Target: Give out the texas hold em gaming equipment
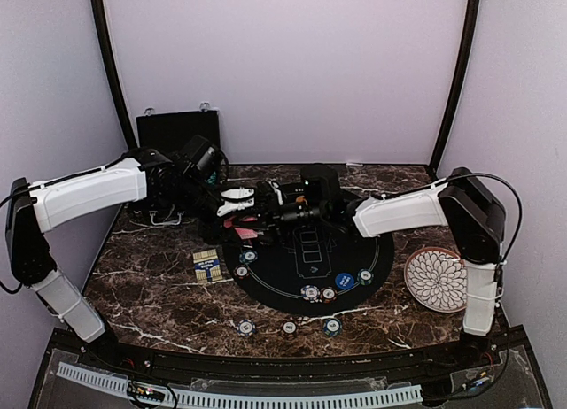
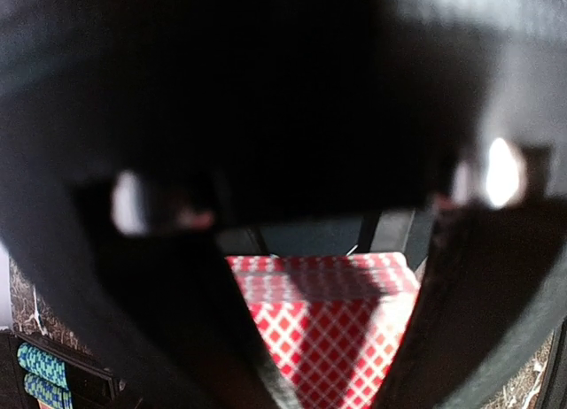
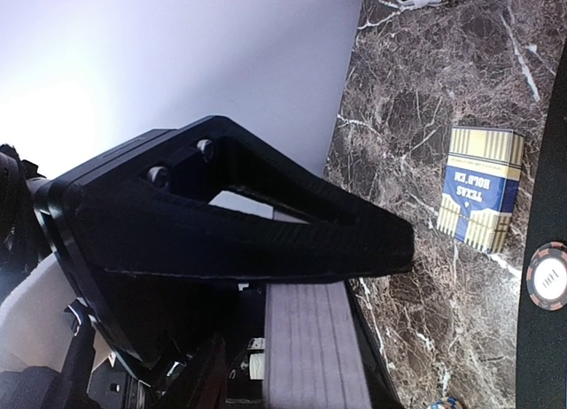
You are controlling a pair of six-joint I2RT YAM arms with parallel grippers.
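My left gripper (image 1: 233, 205) is clamped on the deck of red-backed cards (image 2: 328, 329), held above the left edge of the black mat (image 1: 301, 276), probably for dealing. My right gripper (image 1: 270, 212) sits against the deck (parted or not, I cannot tell).

The deck (image 2: 330, 338), backed in red-and-white diamonds, is a thick squared stack held above the table. Three edge-striped chips (image 1: 289, 327) lie flat in a spaced row on the marble (near the front edge). More chips and a blue disc button (image 1: 345, 281) rest on the black mat (image 1: 275, 283).
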